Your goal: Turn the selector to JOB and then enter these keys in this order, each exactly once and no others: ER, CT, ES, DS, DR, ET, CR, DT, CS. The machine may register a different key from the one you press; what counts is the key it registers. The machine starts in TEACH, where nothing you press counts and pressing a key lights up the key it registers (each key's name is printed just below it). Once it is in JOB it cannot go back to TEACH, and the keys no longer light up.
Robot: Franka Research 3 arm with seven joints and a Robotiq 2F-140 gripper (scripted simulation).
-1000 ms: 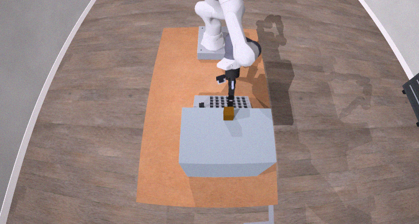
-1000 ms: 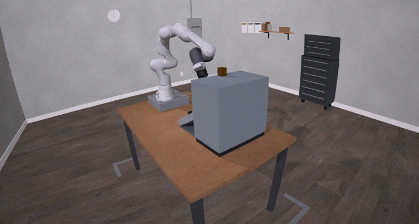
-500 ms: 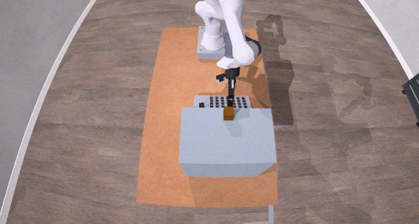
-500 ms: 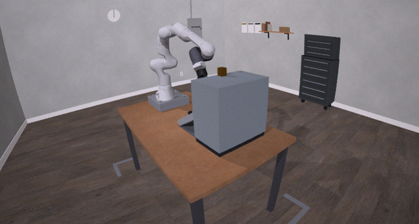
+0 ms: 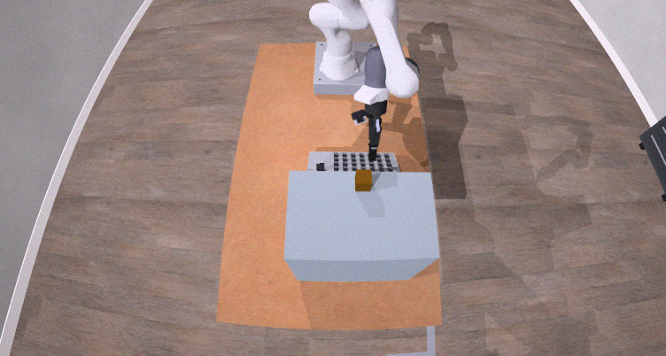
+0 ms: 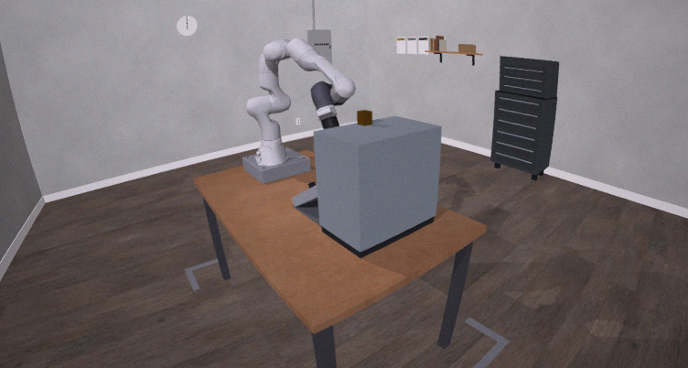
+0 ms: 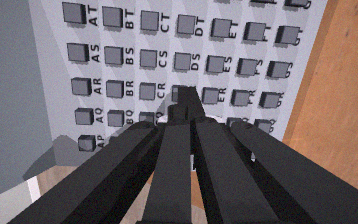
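Closed gripper (image 5: 372, 158) (image 7: 186, 101) at the keypad (image 5: 329, 159) (image 7: 50, 65), jaws together, nothing between. Its tip should meet one key squarely, clear of neighbours.

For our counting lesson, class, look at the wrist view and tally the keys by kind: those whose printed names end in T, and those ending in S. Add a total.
T keys: 7
S keys: 7
Total: 14

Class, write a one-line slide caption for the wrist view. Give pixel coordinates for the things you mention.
The closed tool (image 7: 186, 101) over a lettered keypad (image 7: 45, 100), between keys CR (image 7: 147, 91) and ER (image 7: 210, 95).
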